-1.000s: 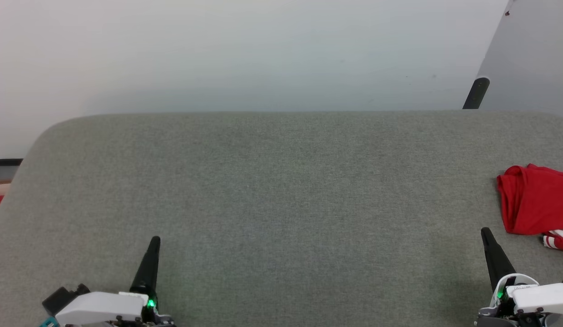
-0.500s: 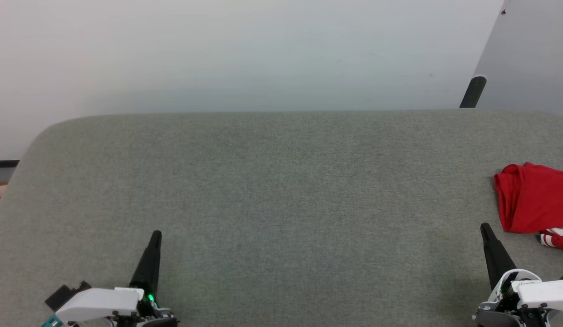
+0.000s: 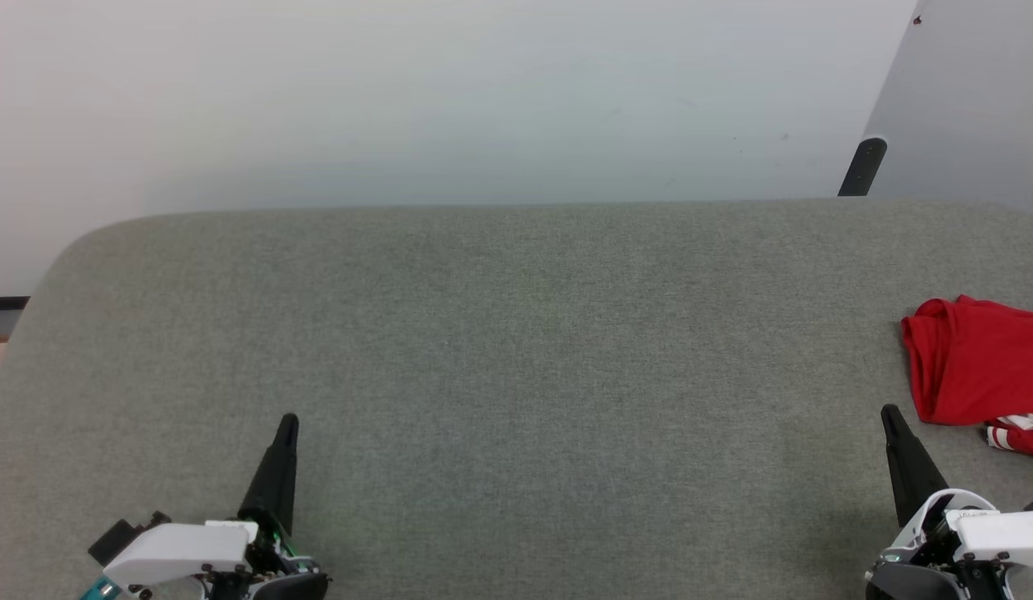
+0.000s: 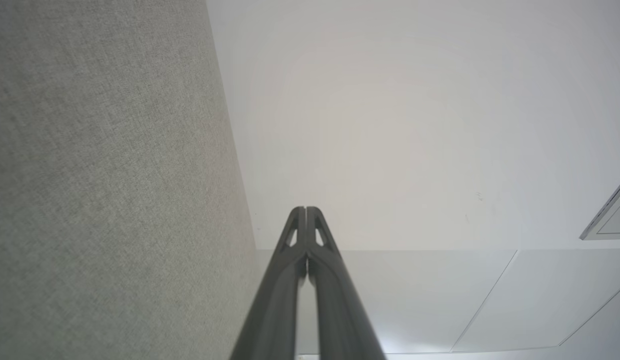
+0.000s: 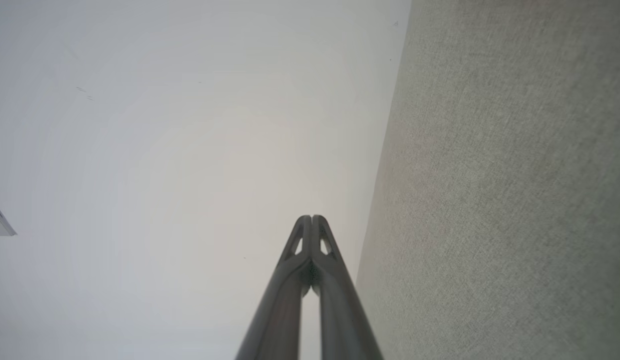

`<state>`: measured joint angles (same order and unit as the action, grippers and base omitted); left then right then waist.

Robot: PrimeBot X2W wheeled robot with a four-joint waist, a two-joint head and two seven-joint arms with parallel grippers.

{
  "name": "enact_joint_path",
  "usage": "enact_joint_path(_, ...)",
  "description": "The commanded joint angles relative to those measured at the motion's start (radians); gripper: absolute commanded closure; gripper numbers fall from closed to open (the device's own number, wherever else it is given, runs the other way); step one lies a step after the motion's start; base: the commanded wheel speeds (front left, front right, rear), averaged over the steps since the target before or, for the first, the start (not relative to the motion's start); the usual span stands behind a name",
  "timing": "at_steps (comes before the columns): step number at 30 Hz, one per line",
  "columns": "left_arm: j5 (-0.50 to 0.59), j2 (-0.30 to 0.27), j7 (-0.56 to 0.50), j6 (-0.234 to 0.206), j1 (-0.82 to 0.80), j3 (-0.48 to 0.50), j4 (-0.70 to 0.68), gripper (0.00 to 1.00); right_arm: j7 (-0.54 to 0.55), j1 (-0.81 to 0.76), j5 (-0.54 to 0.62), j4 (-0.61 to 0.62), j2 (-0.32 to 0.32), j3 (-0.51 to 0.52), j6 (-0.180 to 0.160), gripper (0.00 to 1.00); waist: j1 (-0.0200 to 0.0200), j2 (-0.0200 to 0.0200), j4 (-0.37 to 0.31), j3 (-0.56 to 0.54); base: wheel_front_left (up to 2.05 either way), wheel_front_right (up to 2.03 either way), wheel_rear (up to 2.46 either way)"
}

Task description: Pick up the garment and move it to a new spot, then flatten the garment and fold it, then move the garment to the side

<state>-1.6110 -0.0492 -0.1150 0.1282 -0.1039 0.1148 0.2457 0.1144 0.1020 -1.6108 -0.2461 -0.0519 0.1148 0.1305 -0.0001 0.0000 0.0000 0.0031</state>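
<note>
At the far right edge of the head view, a small red jersey-style garment (image 3: 975,367) is seen lying folded on a wide grey woven-fabric table surface (image 3: 516,333) with rounded far corners. A scrap of red-and-white striped trim is noted at the garment's near edge, where it is cut off by the frame. Neither gripper is in contact with it.

Right gripper (image 3: 887,414), long and dark on a white wrist housing, is found at lower right, pointing up the view. Its tip is near the garment's near-left corner but apart from it. In the right wrist view its two fingers (image 5: 282,310) are seen pressed together at the tips, empty, with grey fabric to one side and pale wall to the other.

Left gripper (image 3: 288,419) is found at lower left, over bare fabric and well apart from the garment. In the left wrist view its fingers (image 4: 277,310) are likewise seen pressed together and empty.

Beyond the table surface a plain white wall (image 3: 400,100) is recorded. At upper right a slanted black post (image 3: 862,167) is seen at the edge of a pale grey panel (image 3: 975,100).
</note>
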Motion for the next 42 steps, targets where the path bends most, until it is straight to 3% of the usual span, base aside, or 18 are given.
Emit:
enact_joint_path(1, -0.002, 0.001, -0.003, 0.005, -0.012, 0.003, 0.001, 1.00, 0.001, 0.012, -0.003, 0.000, 0.004, 0.000, 0.000, 1.00, 0.0001, 0.0000, 0.000, 0.000, 0.00, 0.00, 0.00)
enact_joint_path(42, -0.003, 0.000, -0.003, 0.005, -0.011, 0.002, 0.001, 1.00, 0.001, 0.009, -0.004, 0.000, 0.003, -0.001, 0.000, 1.00, 0.0001, 0.0000, 0.000, 0.000, 0.00, 0.00, 0.00)
